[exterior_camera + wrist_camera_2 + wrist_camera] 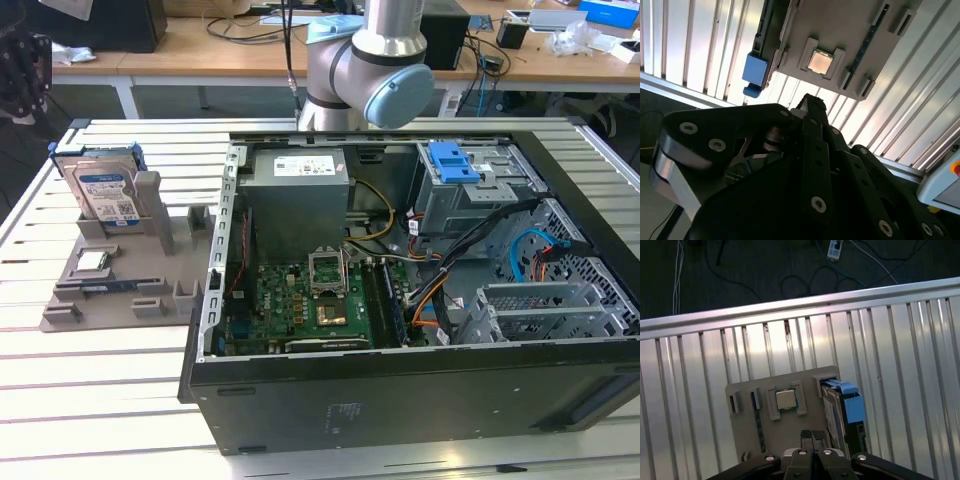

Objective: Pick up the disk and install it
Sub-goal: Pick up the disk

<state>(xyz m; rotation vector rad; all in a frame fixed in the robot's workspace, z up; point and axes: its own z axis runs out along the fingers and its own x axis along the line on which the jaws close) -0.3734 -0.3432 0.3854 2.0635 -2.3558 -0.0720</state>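
The gripper (813,434) has its two fingers closed against each other with nothing between them, and it hangs above the grey fixture plate (745,425) without touching any part. In the first wrist view the black gripper body hides the nearer part of the plate. The disk (836,412) stands on edge in a slot at one end of the plate, beside the fingertips but apart from them. Its label and the blue carrier bracket (851,404) are clearly visible in the exterior view. The processor chip (785,399) lies flat in a recess at the plate's middle. In the exterior view the plate rests on the slatted table (90,400) near its edge, beside the open computer case (400,400). The robot arm (370,70) is cut off by the frame.
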